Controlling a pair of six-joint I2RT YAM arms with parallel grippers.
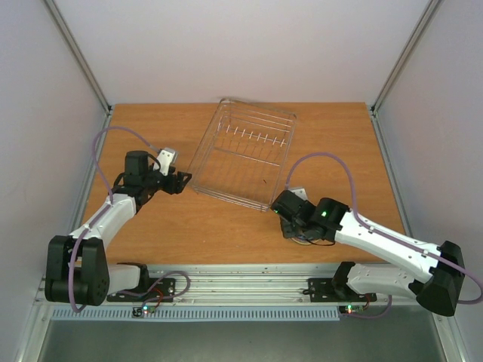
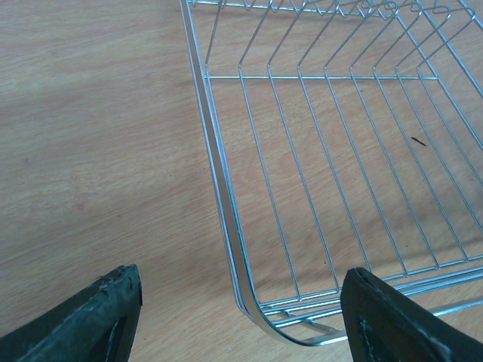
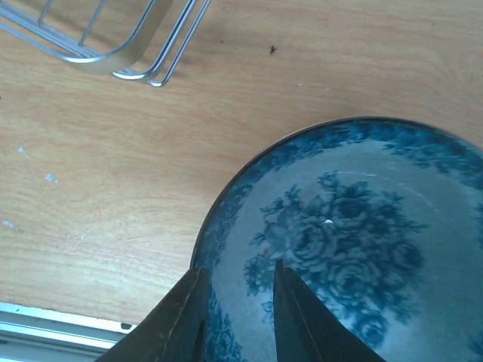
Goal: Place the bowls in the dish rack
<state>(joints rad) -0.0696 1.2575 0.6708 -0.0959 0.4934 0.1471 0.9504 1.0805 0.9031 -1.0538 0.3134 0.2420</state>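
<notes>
In the right wrist view a bowl (image 3: 355, 241) with a blue floral pattern inside sits on the wooden table. My right gripper (image 3: 240, 275) is partly open above its near rim. In the top view that gripper (image 1: 289, 213) is just off the near right corner of the dish rack (image 1: 206, 143), and the arm hides the bowl. The wire dish rack (image 2: 219, 188) holds nothing. My left gripper (image 2: 241, 285) stands open, low at the rack's near left corner, with the corner wires between its fingers but untouched. The same gripper (image 1: 178, 182) shows in the top view.
The rack's near corner (image 3: 113, 53) lies a short way beyond the bowl in the right wrist view. A metal rail (image 1: 249, 275) runs along the table's near edge. Grey walls close in the left, right and far sides.
</notes>
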